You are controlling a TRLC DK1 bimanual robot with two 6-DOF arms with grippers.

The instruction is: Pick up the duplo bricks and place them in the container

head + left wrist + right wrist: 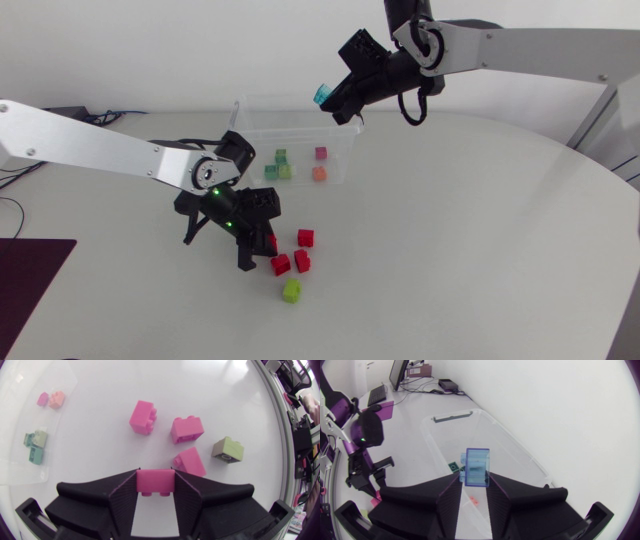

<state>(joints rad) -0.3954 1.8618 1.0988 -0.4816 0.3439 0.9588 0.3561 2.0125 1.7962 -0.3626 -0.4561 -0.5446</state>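
My left gripper (263, 238) is low over the table, shut on a red brick (155, 482) that sits between its fingers. Just ahead of it lie three more red bricks (306, 237) (302, 261) (280, 264) and a green brick (291, 290). Those red bricks (143, 417) (187, 429) (190, 461) and the green brick (228, 450) also show in the left wrist view. My right gripper (333, 100) hangs above the clear container (345, 150), shut on a blue brick (475, 467). Several green, pink and orange bricks lie inside the container.
The container (20, 467) stands at the table's back, behind the left gripper, with its near wall close to the loose bricks. My left arm (366, 435) shows to the left of the container in the right wrist view. Bare white table (470, 250) stretches to the right.
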